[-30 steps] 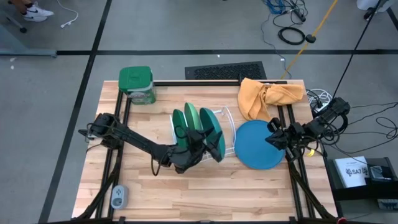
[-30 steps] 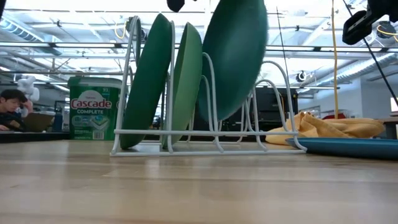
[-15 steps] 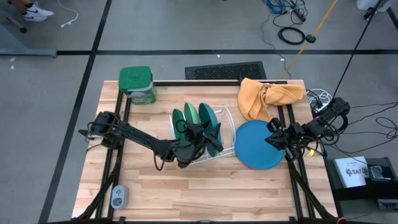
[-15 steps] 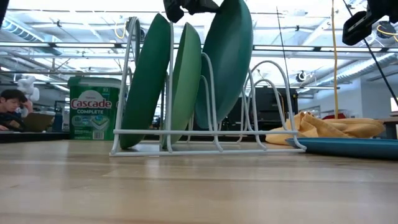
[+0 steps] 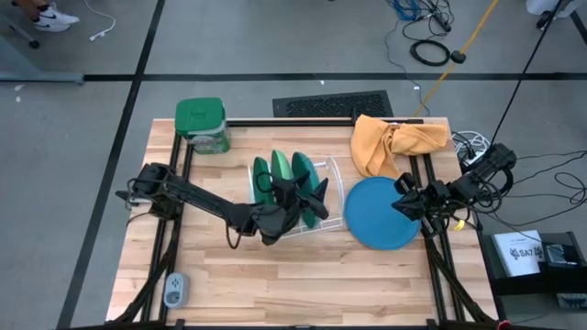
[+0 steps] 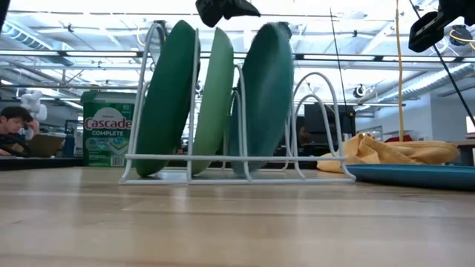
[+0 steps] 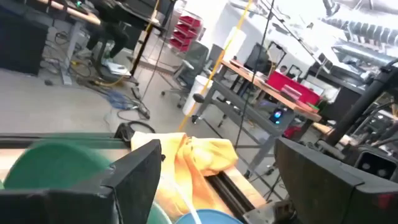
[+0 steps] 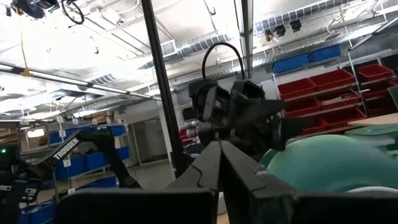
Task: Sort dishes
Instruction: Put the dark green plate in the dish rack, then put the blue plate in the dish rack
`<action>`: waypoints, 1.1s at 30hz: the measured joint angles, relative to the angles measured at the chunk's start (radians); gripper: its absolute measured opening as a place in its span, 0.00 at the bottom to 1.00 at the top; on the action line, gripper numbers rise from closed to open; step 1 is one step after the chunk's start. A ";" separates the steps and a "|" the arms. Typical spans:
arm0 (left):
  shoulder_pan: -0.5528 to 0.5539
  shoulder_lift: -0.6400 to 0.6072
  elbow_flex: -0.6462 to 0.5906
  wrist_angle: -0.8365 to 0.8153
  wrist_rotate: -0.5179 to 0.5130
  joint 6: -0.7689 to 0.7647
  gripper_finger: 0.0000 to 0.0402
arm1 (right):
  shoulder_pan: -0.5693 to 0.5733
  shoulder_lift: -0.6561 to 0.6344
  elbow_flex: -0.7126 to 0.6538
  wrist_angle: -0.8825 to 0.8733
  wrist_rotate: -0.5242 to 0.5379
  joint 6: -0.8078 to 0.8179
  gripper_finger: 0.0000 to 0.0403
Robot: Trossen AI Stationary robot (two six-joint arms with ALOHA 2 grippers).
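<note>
My left gripper [image 5: 292, 194] hangs with fingers apart above the white wire rack [image 6: 141, 158], where the teal round plastic plate [image 6: 265, 93] stands upright. It looks light, stiff and slick; I would pinch its top rim.

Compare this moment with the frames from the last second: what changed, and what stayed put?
The left gripper lowered the teal plate into the white wire rack, where it now stands upright, and opened above it. The rack slid slightly along the table. The dark green plate, mint plate, flat blue plate and right gripper stayed as they were.
</note>
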 joint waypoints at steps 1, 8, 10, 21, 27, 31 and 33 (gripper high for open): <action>0.000 -0.006 0.000 -0.003 0.000 0.000 0.77 | 0.000 0.000 0.000 0.000 0.000 0.000 0.01; -0.006 -0.008 0.000 0.052 0.000 0.072 0.77 | 0.000 0.000 0.000 -0.003 -0.001 0.002 0.01; -0.018 -0.008 0.000 0.110 0.002 0.130 0.77 | 0.000 0.000 0.000 -0.024 -0.001 0.003 0.01; -0.209 -0.111 0.048 0.361 0.108 0.687 0.77 | 0.000 0.008 0.039 -0.373 0.056 0.196 0.26; -0.313 -0.146 0.048 0.329 0.013 0.801 0.77 | 0.000 0.153 0.243 -0.899 0.049 0.480 0.44; -0.363 -0.145 0.048 0.329 -0.062 0.854 0.77 | 0.002 0.358 0.333 -1.032 0.019 0.615 0.45; -0.385 -0.145 0.048 0.330 -0.099 0.872 0.77 | 0.001 0.476 0.360 -1.034 -0.021 0.638 0.45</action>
